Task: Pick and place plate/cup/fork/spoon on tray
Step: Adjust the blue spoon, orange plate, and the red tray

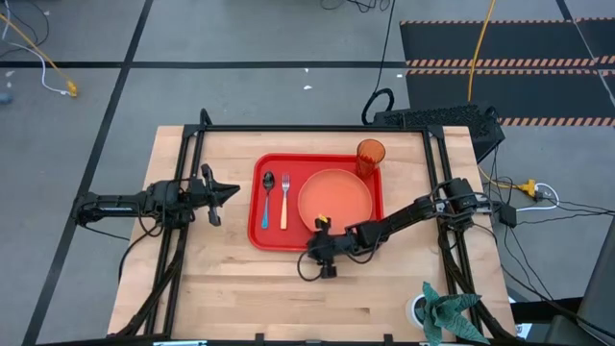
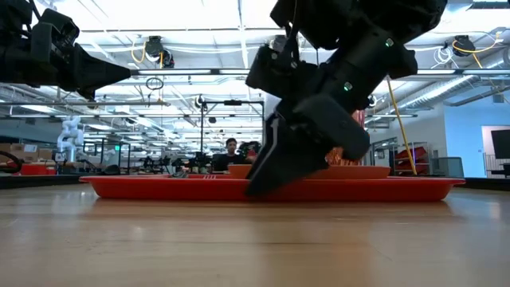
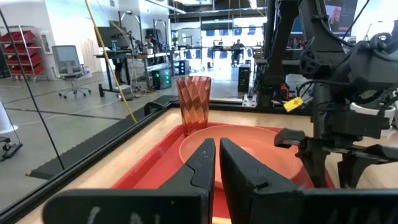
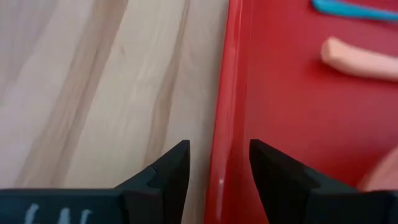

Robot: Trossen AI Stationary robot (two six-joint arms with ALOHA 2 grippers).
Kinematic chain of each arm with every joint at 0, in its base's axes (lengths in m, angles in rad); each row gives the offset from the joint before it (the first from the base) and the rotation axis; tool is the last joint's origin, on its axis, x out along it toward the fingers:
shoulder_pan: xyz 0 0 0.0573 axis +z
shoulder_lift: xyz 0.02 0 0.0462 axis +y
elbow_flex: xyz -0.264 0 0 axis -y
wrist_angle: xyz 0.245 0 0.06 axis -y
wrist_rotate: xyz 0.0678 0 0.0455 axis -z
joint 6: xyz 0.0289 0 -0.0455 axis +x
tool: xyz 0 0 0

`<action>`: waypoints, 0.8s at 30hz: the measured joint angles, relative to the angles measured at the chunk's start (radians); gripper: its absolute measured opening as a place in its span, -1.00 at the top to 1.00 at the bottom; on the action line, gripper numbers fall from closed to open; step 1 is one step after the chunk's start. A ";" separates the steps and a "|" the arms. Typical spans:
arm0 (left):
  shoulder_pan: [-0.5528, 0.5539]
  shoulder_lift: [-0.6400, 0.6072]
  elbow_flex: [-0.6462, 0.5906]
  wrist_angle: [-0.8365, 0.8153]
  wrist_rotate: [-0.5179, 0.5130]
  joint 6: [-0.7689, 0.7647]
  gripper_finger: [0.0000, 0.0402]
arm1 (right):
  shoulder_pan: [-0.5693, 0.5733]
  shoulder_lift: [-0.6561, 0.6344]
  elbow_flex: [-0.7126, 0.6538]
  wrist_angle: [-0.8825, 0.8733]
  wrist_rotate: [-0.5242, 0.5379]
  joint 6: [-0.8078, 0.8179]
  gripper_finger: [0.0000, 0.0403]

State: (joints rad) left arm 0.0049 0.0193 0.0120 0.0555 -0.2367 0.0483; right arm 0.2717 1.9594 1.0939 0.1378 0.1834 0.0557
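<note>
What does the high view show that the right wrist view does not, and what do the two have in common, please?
Only the high view shows the cup at the tray's far corner, the spoon's bowl, the fork's tines, the whole plate and the left gripper beside the tray. Only the right wrist view shows the right gripper open astride the tray's rim. Both share the tray, spoon and fork.

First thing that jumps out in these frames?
The red tray mid-table, already holding the plate, the cup at its far right corner, and the spoon beside the fork on its left side. Next, the right gripper at the tray's near rim, fingers open astride it. The left gripper waits shut off the tray's left side.
</note>
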 joint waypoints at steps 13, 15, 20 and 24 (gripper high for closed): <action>0.000 0.000 0.000 0.000 0.000 0.000 0.86 | 0.029 0.000 0.000 -0.040 -0.044 0.010 0.21; 0.000 0.000 0.000 0.000 0.000 0.000 0.86 | 0.037 -0.001 0.000 -0.042 -0.050 0.010 0.21; 0.000 0.000 0.000 0.000 0.000 0.000 0.86 | 0.050 -0.001 0.000 -0.043 -0.052 0.011 0.21; 0.000 0.000 0.000 0.000 0.000 0.000 0.86 | 0.050 -0.001 0.000 -0.044 -0.052 0.010 0.21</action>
State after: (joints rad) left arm 0.0049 0.0193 0.0120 0.0555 -0.2367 0.0481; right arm 0.3222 1.9587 1.0939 0.0940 0.1318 0.0662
